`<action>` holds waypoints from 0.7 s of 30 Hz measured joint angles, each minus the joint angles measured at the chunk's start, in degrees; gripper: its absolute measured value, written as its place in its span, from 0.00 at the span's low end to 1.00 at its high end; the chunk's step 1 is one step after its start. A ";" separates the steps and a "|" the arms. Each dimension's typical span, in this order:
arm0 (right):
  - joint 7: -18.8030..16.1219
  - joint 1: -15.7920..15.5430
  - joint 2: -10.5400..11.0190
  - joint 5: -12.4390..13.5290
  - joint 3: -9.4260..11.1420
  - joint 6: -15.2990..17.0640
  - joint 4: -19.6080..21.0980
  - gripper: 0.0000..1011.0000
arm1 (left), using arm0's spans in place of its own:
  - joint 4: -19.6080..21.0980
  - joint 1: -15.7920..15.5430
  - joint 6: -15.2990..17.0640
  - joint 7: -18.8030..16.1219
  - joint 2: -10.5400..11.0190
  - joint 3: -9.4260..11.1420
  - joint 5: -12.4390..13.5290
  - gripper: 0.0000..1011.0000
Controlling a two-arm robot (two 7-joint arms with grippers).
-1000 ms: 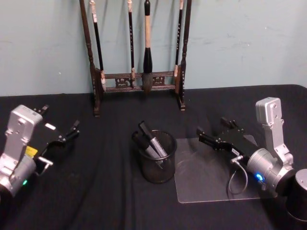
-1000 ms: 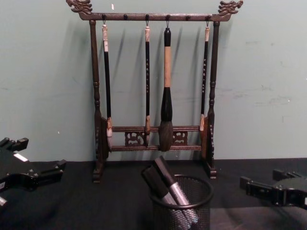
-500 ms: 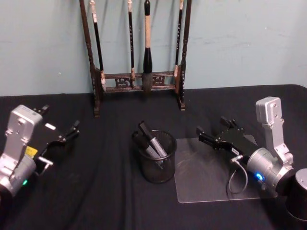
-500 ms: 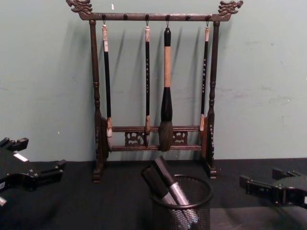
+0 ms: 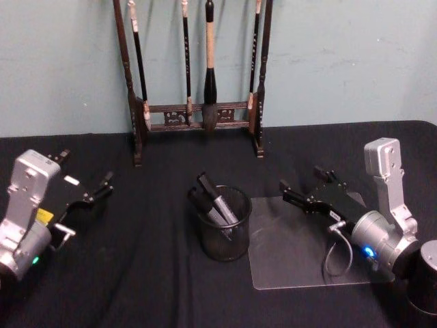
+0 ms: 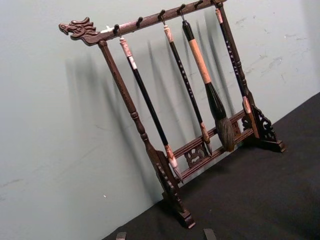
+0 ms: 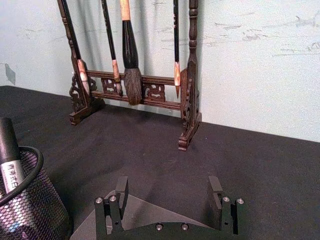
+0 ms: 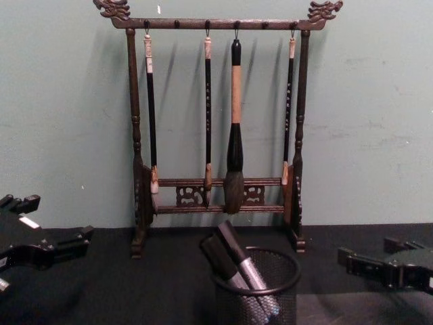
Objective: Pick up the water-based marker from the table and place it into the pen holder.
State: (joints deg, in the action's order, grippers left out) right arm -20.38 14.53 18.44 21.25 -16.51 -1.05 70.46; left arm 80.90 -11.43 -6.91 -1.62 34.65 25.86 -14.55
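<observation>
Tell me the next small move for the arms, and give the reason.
Probably none beyond staying parked: two markers already stand in the pen holder, and both the left gripper and right gripper sit open and apart from it above the table.

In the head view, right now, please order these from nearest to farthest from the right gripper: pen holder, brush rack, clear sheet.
From the right gripper:
1. Clear sheet, directly beneath it.
2. Pen holder, to its left, table centre.
3. Brush rack, back by the wall.
</observation>
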 joint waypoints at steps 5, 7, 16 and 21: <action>0.00 0.00 0.00 0.00 0.00 0.00 0.00 0.99 | 0.00 0.00 0.00 0.00 0.00 0.00 0.00 0.99; 0.00 0.00 0.00 0.00 0.00 0.00 0.00 0.99 | 0.00 0.00 0.00 0.00 0.00 0.00 0.00 0.99; 0.00 0.00 0.00 0.00 0.00 0.00 0.00 0.99 | 0.00 0.00 0.00 0.00 0.00 0.00 0.00 0.99; 0.00 0.00 0.00 -0.01 0.00 0.00 0.00 0.99 | 0.00 0.00 0.00 0.00 0.00 0.00 0.00 0.99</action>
State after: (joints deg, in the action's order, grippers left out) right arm -20.38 14.53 18.44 21.24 -16.51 -1.05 70.46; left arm 80.90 -11.43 -6.91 -1.62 34.65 25.86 -14.55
